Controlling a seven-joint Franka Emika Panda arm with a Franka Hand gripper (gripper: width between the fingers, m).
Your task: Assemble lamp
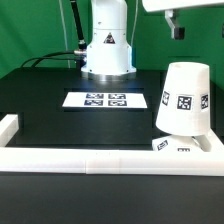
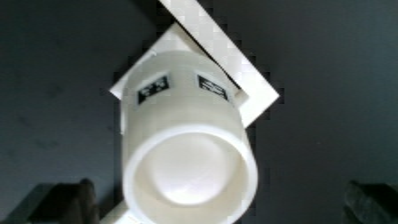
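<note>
shade on base | below tool | tool fingers spread, empty

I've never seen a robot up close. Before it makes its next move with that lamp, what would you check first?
1. Gripper open and empty: ok. The wrist view shows its fingers wide apart with nothing held.
2. Shade upright on the base: ok.
3. Gripper clear of the shade: ok. It hangs above the shade in the exterior view, with a visible gap.
4. Gripper lined up over the shade: ok. The wrist view looks straight down onto the shade.
5. Bulb fitted: cannot tell. No bulb is visible, and the shade may hide it.
6. Marker board uncovered: ok.
</note>
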